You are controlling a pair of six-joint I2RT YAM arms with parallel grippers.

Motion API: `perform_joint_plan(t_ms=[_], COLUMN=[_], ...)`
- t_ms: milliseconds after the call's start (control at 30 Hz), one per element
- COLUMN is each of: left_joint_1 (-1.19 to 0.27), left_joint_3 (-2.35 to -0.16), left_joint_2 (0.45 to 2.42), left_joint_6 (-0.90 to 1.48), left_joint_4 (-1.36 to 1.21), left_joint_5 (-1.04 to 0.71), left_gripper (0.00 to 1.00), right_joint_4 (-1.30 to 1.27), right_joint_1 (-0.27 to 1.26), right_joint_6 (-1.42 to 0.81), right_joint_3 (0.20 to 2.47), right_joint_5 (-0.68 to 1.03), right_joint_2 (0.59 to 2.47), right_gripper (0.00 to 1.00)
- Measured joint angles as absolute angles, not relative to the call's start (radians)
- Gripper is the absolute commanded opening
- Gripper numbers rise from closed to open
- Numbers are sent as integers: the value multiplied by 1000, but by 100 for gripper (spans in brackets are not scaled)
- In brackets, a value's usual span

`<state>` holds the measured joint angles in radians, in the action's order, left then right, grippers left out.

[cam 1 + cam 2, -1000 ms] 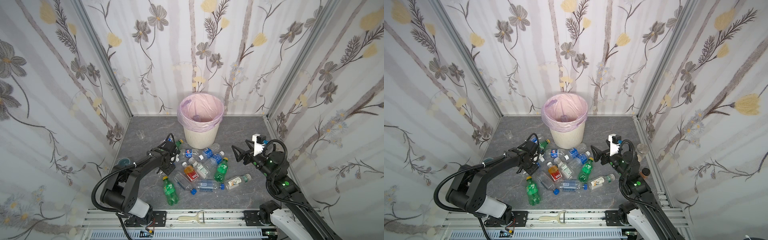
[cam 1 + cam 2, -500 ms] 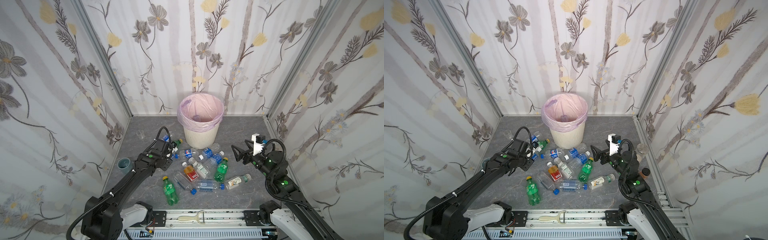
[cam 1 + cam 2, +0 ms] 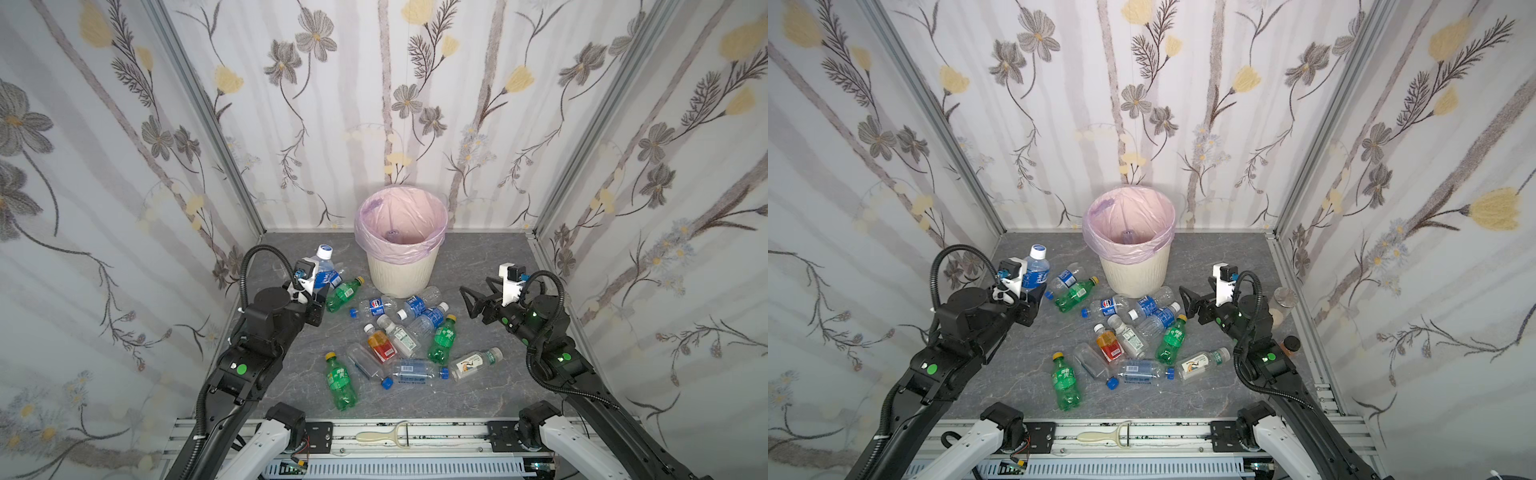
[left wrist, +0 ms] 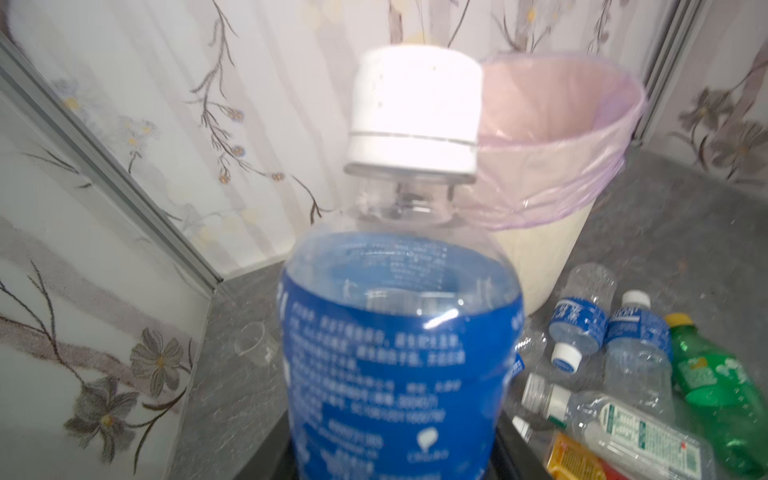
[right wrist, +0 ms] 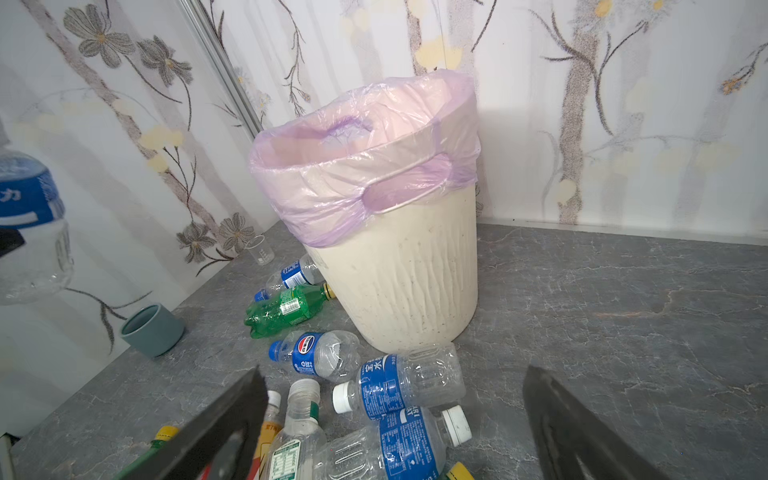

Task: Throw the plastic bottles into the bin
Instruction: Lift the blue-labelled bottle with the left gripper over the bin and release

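Bottles (image 3: 395,332) lie scattered on the grey floor in front of the bin (image 3: 401,243). The left gripper (image 3: 318,291) clamps a blue-labelled bottle (image 3: 323,266) upright, raised left of the bin. The right gripper (image 3: 471,301) hangs above the pile's right edge, jaws wide apart and empty.

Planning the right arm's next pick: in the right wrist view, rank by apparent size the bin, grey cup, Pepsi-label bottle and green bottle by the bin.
1. bin
2. green bottle and Pepsi-label bottle: look alike, unranked
3. grey cup, though it stands farther off
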<state>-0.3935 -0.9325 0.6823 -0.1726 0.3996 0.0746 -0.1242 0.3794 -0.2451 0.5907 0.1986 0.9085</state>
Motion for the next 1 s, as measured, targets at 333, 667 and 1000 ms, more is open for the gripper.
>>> perform_joint_plan(t_ms=[333, 667, 1000], left_joint_1=[-398, -477, -494], left_joint_3=[-941, -1663, -1501], left_joint_2=[807, 1626, 1517], left_joint_6=[57, 93, 83], left_joint_4=[6, -165, -43], left_joint_5=[-28, -65, 52], left_gripper=[44, 100, 100], right_joint_4=[-63, -25, 138], right_joint_1=[379, 384, 384], right_joint_6=[-234, -245, -245], right_joint_3=[624, 688, 728], right_joint_5=[165, 169, 119], right_joint_2=[950, 971, 966], right_gripper=[96, 95, 95])
